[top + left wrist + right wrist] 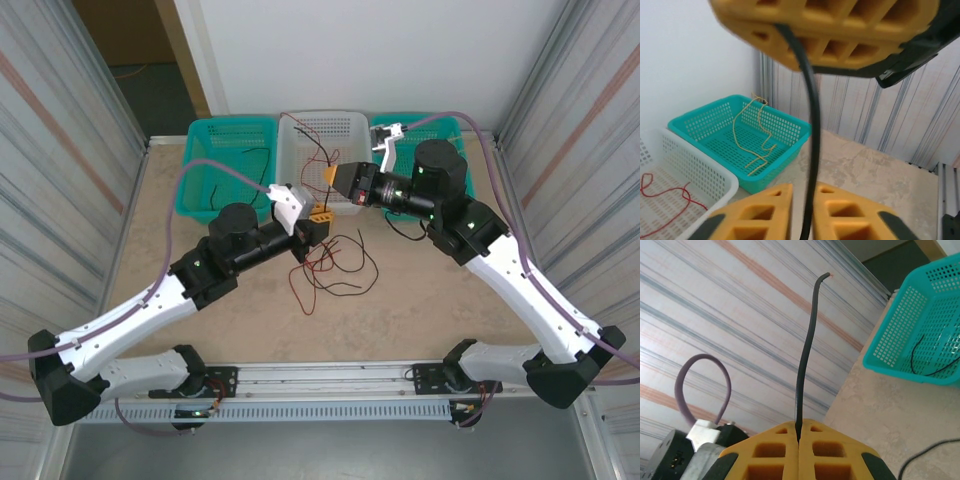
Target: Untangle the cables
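We take this for a robotics lab, with one test cell built around a work table. Two robot arms, the left arm [150, 300] and the right arm [520, 285], are bolted to a metal rail [330, 378] at the near edge of a beige table [230, 330]. Striped panels [50, 150] fence the table on both sides, with a plain white wall [380, 50] behind. Three plastic baskets [232, 122] stand in a row at the far edge, and thin cables [335, 265] lie loose on the tabletop.

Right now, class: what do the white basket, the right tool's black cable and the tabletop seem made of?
The white basket: likely moulded plastic, smooth, gridded with holes. The black cable: smooth matte sheath, probably plastic or rubber, flexing yet self-supporting. The tabletop: mottled beige stone look, matte, possibly laminate.
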